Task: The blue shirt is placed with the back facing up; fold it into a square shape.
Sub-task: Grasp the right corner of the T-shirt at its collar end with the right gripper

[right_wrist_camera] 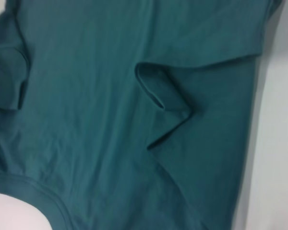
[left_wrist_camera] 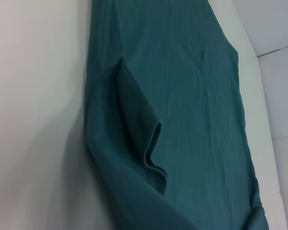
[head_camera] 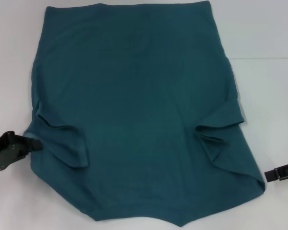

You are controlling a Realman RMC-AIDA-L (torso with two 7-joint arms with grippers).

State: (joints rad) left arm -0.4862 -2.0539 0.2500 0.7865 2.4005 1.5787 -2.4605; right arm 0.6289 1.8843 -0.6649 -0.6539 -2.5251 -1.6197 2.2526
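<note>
**Both sleeves folded in, the grippers are at the sides**

The blue shirt (head_camera: 139,110) lies flat on the white table (head_camera: 269,96) and fills most of the head view, with its collar side near the robot. The left sleeve (head_camera: 65,141) and the right sleeve (head_camera: 221,134) are both turned inward onto the body of the shirt, but they lie loose and a little puffed, not pressed flat.

The left gripper (head_camera: 31,143) is low at the left edge of the shirt, its tip just at the cloth. I cannot tell if its fingers grip the edge or only touch it. The right gripper (head_camera: 278,173) is at the right border of the view, beside the shirt's near corner and apart from it; its opening I also cannot tell.

The risk I see is in the sleeves. They are not flat, so the next fold may drag them out again or trap a thick wrinkle inside. Also the near edge is not straight, so the final shape could come out crooked, not square
</note>
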